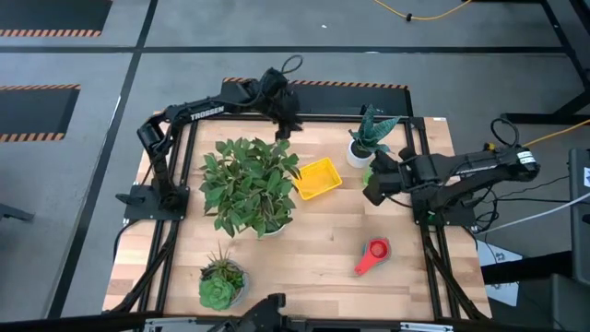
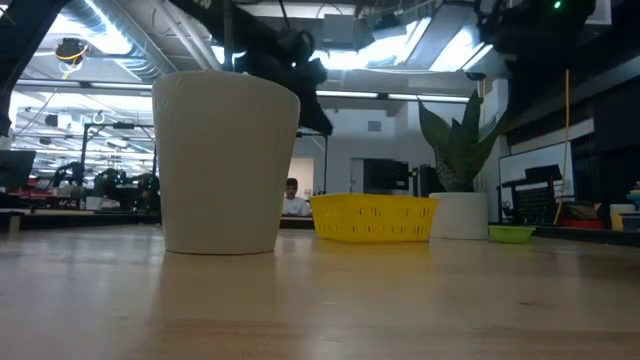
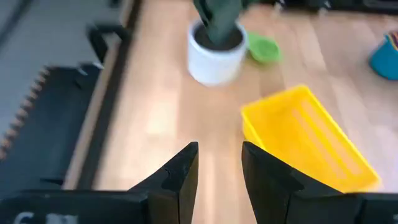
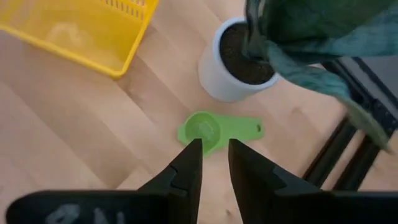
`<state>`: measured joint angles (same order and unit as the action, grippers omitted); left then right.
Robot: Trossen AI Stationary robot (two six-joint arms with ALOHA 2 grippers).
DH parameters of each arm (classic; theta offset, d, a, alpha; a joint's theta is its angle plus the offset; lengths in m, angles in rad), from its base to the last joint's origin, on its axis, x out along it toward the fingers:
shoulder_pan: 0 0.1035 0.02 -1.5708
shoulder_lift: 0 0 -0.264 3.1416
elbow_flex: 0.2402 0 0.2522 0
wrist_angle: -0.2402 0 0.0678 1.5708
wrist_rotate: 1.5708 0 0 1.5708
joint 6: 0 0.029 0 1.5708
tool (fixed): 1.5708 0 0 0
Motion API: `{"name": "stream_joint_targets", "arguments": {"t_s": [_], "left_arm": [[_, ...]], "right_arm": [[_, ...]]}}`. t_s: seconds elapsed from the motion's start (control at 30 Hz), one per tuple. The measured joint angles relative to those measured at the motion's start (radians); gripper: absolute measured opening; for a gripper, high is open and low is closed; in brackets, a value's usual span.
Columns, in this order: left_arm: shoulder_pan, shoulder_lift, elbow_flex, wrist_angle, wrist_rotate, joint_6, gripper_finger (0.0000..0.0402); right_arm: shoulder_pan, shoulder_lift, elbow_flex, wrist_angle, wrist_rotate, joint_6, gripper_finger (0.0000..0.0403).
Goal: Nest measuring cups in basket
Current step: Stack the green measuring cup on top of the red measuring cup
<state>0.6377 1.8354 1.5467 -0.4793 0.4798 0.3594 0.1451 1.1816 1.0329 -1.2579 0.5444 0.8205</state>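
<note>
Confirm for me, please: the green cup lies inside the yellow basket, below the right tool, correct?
Not quite. The green cup lies on the table beside the white pot, outside the yellow basket. It is indeed below the right tool, as the right wrist view shows.

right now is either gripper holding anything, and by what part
Nothing is held. The right gripper hangs open above the green measuring cup; the left gripper is open and empty near the basket.
</note>
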Motion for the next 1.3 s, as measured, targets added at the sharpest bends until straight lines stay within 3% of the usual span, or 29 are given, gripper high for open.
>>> {"name": "stream_joint_targets", "arguments": {"t_s": [0.17, 0.3, 0.57, 0.77, 1.1, 1.3], "left_arm": [[0.004, -0.012, -0.129, 0.018, 0.049, 0.025, 0.0117], [0.003, -0.031, -0.271, 0.128, 0.056, -0.011, 0.0117], [-0.016, -0.081, -0.486, 0.373, 0.045, -0.143, 0.0117], [-0.062, -0.085, -0.504, 0.423, 0.027, -0.167, 0.0117], [-0.129, -0.085, -0.504, 0.453, -0.08, -0.167, 0.0117], [-0.151, -0.085, -0.504, 0.452, -0.13, -0.167, 0.0117]], "right_arm": [[-0.084, 0.0, -0.086, 0.121, -0.133, -0.175, 0.0083], [-0.139, 0.0, -0.18, 0.223, -0.224, -0.294, 0.0083], [-0.231, 0.0, -0.329, 0.417, -0.263, -0.412, 0.0083], [-0.277, 0.0, -0.346, 0.459, -0.352, -0.481, 0.0083], [-0.28, 0.0, -0.346, 0.45, -0.356, -0.518, 0.0083], [-0.277, 0.0, -0.346, 0.343, -0.356, -0.494, 0.0083]]}}
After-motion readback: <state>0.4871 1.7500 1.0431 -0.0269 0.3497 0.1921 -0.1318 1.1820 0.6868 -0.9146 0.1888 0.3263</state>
